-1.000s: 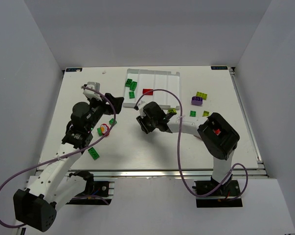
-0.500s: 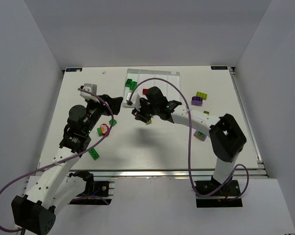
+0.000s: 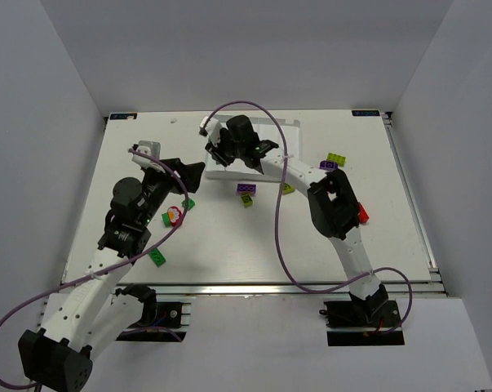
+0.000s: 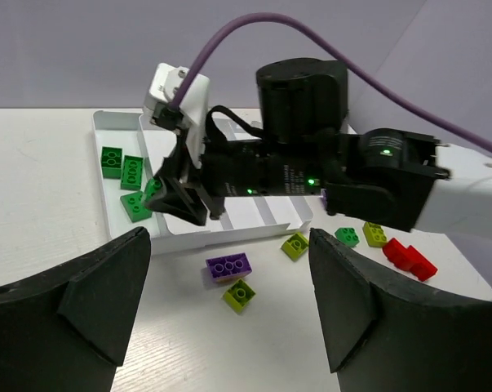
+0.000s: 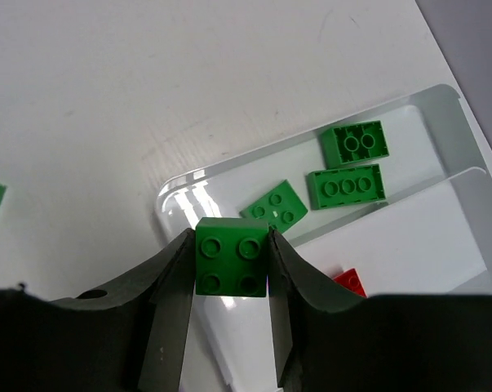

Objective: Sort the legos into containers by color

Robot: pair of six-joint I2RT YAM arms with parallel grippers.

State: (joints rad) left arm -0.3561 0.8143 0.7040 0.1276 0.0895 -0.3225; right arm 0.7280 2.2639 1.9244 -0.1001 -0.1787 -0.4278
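A white table (image 3: 229, 245) sits boxed in by pale grey walls; the flat white tray (image 3: 286, 124) lies toward its far edge, its compartments running away from the arms.

The right arm reaches across to the tray's left end; the right end effector (image 5: 229, 237) is clamped on a square green brick (image 5: 232, 255), four studs facing the wrist camera, one finger pressed to each side. The brick sits over the near corner of the tray, at the end of the leftmost compartment; it is held well clear of the floor of the tray. Three green bricks (image 5: 345, 184) already lie in that same compartment (one of them turned underside up); a red brick (image 5: 347, 282) shows partly in the neighbouring compartment.

The left end effector (image 4: 229, 241) hangs above the table with its fingers (image 4: 66, 318) spread wide and nothing between them, facing the tray from the left.

Loose on the table just in front of the tray lie a purple brick (image 4: 229, 266) and a yellow-green brick (image 4: 238, 294), close together; further right are more yellow-green pieces (image 4: 374, 234), a small green piece (image 4: 347, 236) and a red pair (image 4: 409, 255); another green brick (image 3: 157, 256) lies beside the left arm, well apart from the tray.
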